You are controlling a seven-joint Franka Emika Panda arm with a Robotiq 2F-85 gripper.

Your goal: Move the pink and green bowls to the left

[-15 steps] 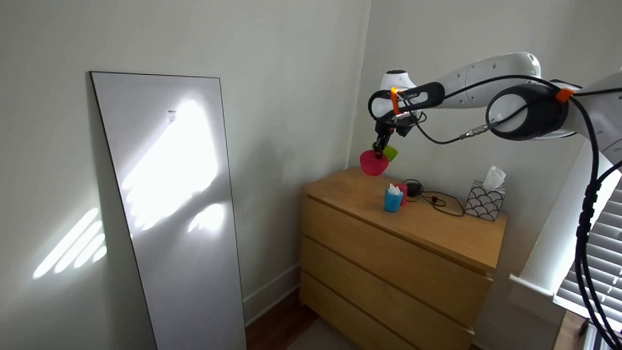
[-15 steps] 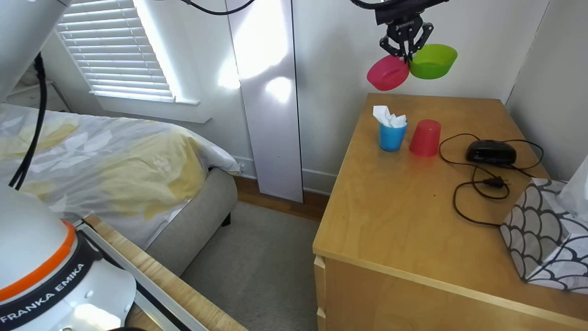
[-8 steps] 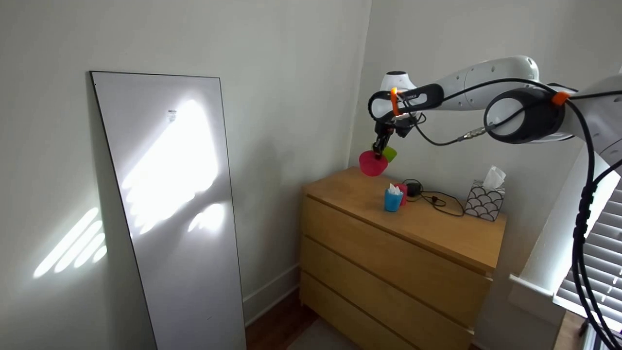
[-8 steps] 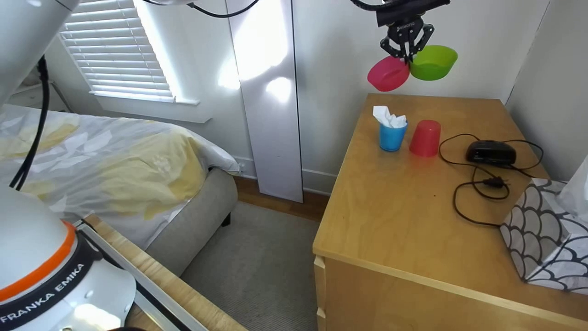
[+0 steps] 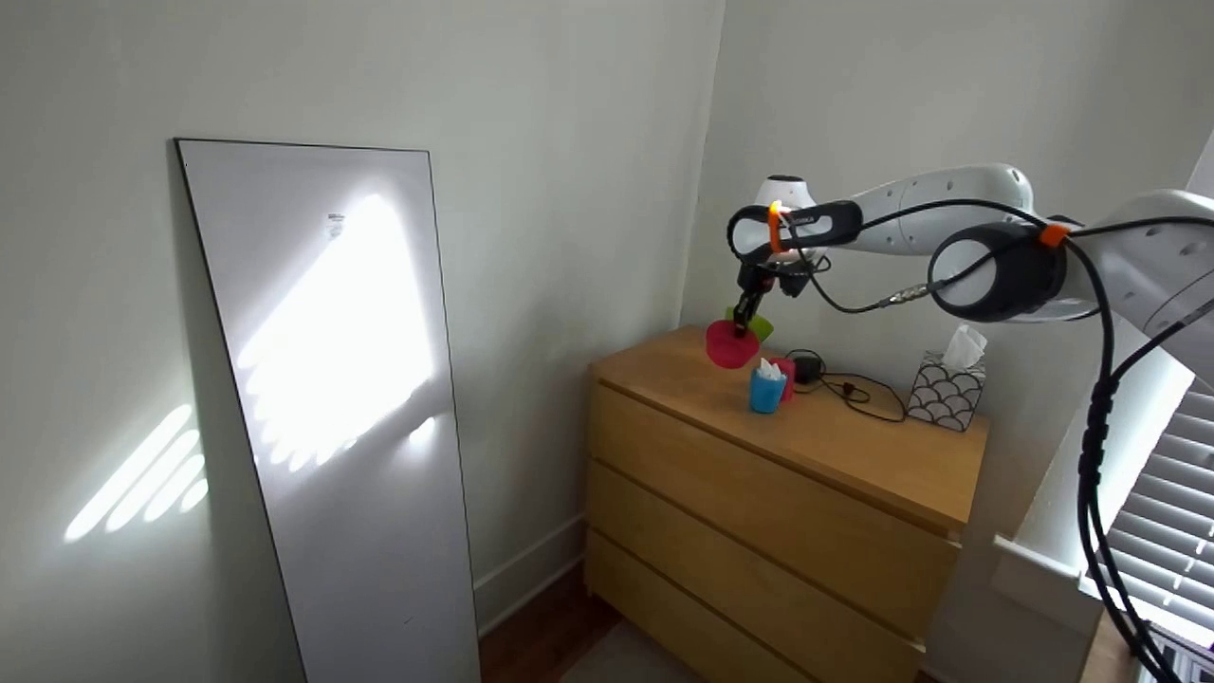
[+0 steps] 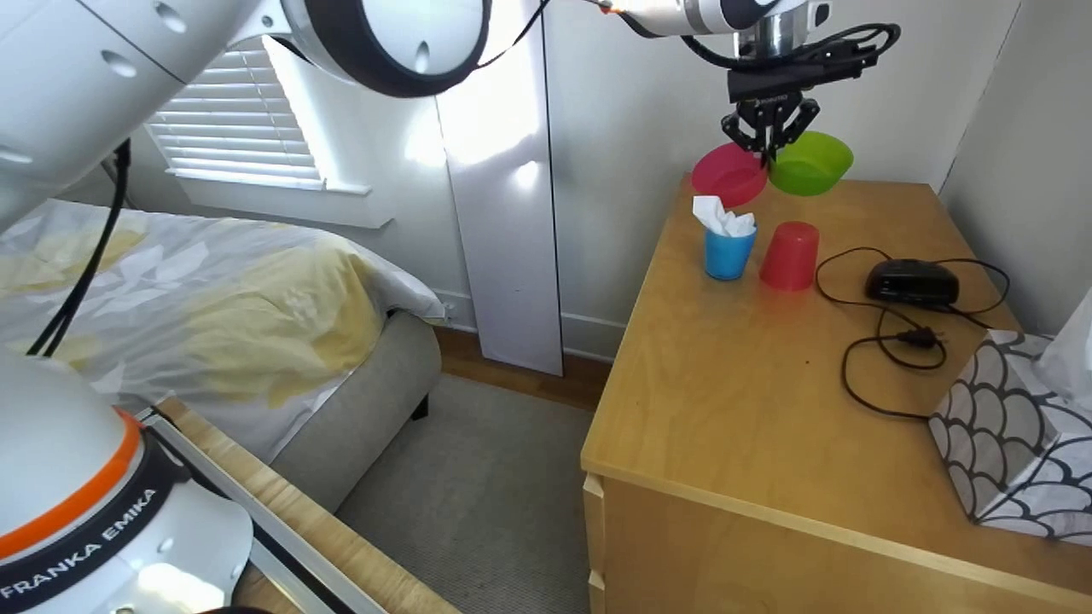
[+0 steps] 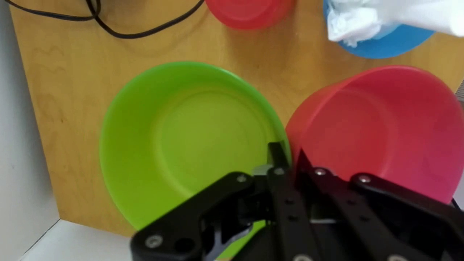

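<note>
My gripper (image 7: 292,156) is shut on the touching rims of the green bowl (image 7: 203,127) and the pink bowl (image 7: 380,119). One finger is inside each bowl. In an exterior view the pink bowl (image 6: 723,175) and green bowl (image 6: 815,162) hang tilted on either side of the gripper (image 6: 767,158). They are held above the far end of the wooden dresser (image 6: 708,384). In an exterior view the pink bowl (image 5: 730,345) covers part of the green bowl (image 5: 762,327). The bowls' height above the dresser top is hard to judge.
A blue cup (image 6: 728,256) with tissue and an upturned red cup (image 6: 791,256) stand close to the bowls. A black device (image 6: 911,283) with loose cables and a patterned tissue box (image 6: 994,426) are farther along. Walls border the dresser's far end.
The arm and gripper have come down with both bowls, mostly in the last half second. The bowls are now lower, nearer the dresser top. The hold on them looks the same.
</note>
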